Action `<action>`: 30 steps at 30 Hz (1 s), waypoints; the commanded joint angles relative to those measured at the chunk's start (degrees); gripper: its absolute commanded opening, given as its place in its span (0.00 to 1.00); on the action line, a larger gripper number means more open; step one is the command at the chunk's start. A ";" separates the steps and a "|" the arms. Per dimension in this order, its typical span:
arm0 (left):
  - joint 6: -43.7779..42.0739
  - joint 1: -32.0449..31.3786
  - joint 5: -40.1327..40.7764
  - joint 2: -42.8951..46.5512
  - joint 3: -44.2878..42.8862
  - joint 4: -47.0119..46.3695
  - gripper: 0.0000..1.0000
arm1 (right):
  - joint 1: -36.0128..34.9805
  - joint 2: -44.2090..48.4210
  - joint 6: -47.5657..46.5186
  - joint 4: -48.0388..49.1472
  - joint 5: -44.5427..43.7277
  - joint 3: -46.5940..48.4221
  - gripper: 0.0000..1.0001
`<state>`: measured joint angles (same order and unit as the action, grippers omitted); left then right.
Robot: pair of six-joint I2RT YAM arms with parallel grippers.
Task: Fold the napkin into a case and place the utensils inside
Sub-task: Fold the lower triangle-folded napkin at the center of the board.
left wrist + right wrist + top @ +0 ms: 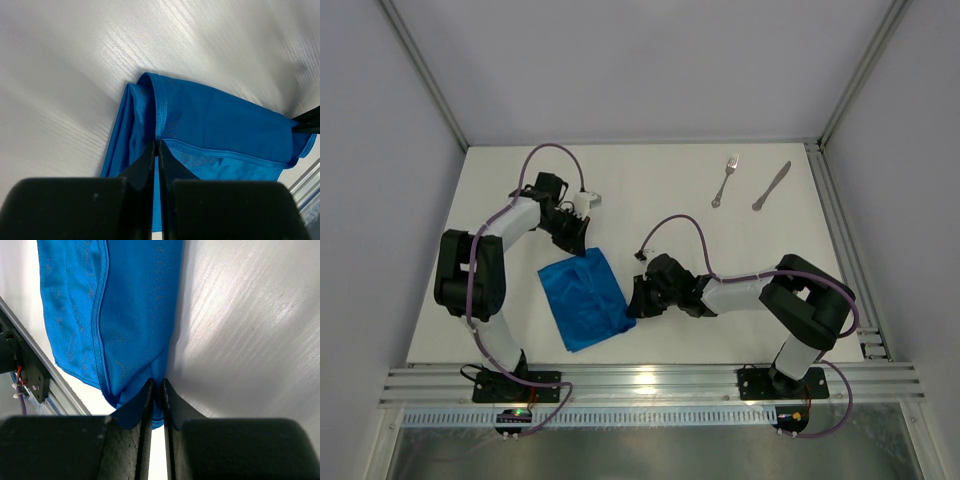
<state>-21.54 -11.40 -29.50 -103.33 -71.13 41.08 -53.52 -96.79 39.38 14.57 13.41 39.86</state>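
Note:
The bright blue napkin (582, 298) lies folded in an oblong on the white table, between the arms. My left gripper (582, 250) is shut on its far corner; in the left wrist view the jaws (157, 145) pinch the hemmed edge of the napkin (220, 135). My right gripper (632, 308) is shut on its near right corner; in the right wrist view the jaws (156, 385) pinch the napkin (125, 315). The silver fork (724, 180) and knife (771, 186) lie side by side at the far right, apart from both grippers.
A metal rail (650, 382) runs along the table's near edge, just below the napkin. Frame posts and a rail (840, 230) border the table's right side. The rail also shows in the right wrist view (35, 370).

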 commanded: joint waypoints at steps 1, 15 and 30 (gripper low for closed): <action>-0.78 -0.20 -1.00 1.11 -2.43 1.72 0.00 | -0.36 -0.24 -0.18 0.55 -1.72 0.57 0.15; -5.97 1.03 1.99 0.67 -2.78 12.27 0.00 | -0.36 -0.24 1.41 2.22 -3.13 -0.66 0.09; -10.01 2.26 7.43 -2.58 -3.05 12.71 0.00 | -0.54 -0.15 0.88 1.25 -4.18 -0.13 0.07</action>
<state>-29.45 -9.37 -23.62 -105.21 -74.11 52.84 -53.63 -96.79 40.73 15.40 11.44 39.42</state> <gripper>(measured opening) 0.006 0.071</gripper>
